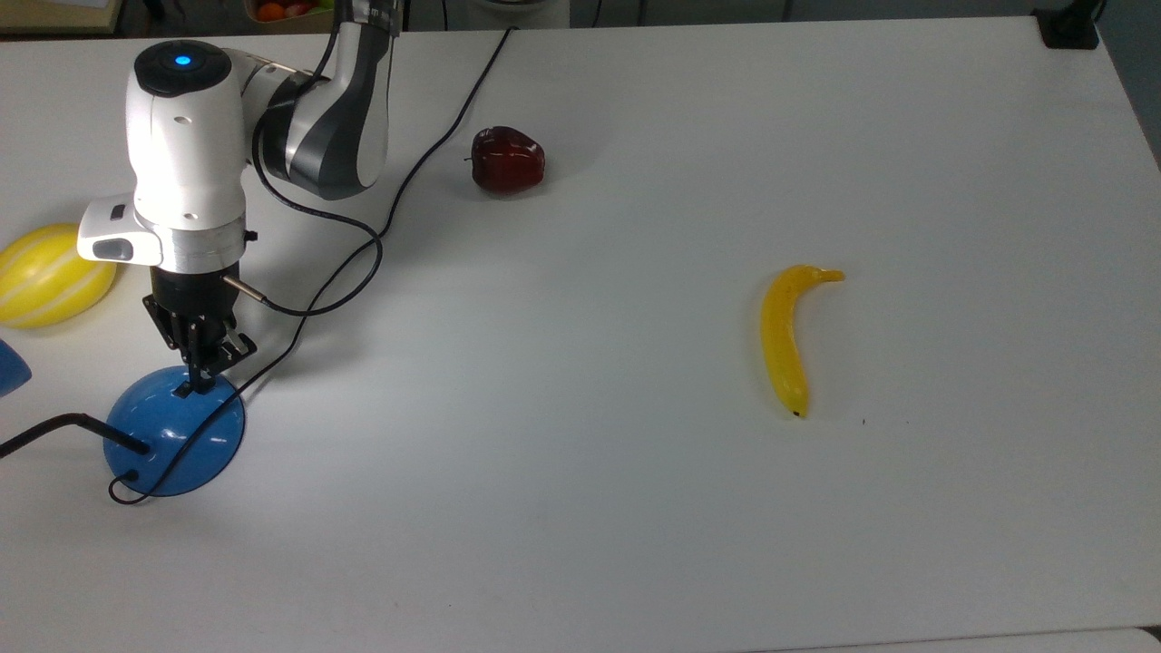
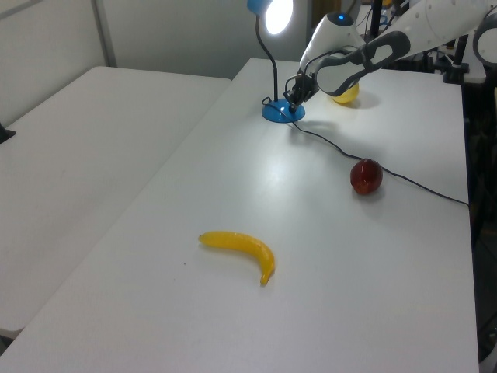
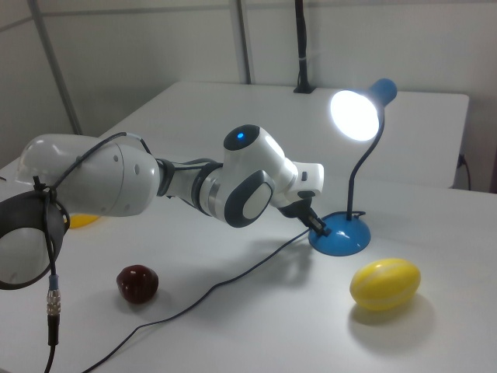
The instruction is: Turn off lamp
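Blue-based lamp (image 1: 172, 440) at the top view's lower left shines on, unswitched, while the gripper (image 1: 195, 385), fingers together, touches its base.

White Franka arm (image 1: 186, 145) with dark grey joint bands, a glowing blue light on top, a black pincer (image 1: 194, 379), and a black cable trailing off.
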Controlling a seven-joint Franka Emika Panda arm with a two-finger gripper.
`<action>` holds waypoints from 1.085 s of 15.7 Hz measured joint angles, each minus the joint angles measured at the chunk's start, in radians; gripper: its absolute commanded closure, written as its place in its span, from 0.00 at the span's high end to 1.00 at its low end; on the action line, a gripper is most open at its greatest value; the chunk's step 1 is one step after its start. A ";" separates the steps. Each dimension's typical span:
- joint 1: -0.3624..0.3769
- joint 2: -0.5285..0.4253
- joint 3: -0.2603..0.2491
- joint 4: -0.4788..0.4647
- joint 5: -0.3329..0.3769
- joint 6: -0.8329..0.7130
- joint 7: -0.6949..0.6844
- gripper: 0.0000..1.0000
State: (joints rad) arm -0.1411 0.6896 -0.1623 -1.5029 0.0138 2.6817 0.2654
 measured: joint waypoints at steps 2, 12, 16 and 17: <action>-0.005 -0.009 -0.002 0.004 0.002 0.000 0.006 0.00; -0.024 -0.019 -0.002 0.001 0.010 -0.001 0.013 0.00; -0.023 -0.003 0.000 -0.004 0.008 -0.002 0.013 0.00; -0.022 -0.002 0.000 -0.004 0.006 -0.002 0.012 0.00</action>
State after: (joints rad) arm -0.1634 0.6878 -0.1625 -1.5068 0.0203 2.6801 0.2778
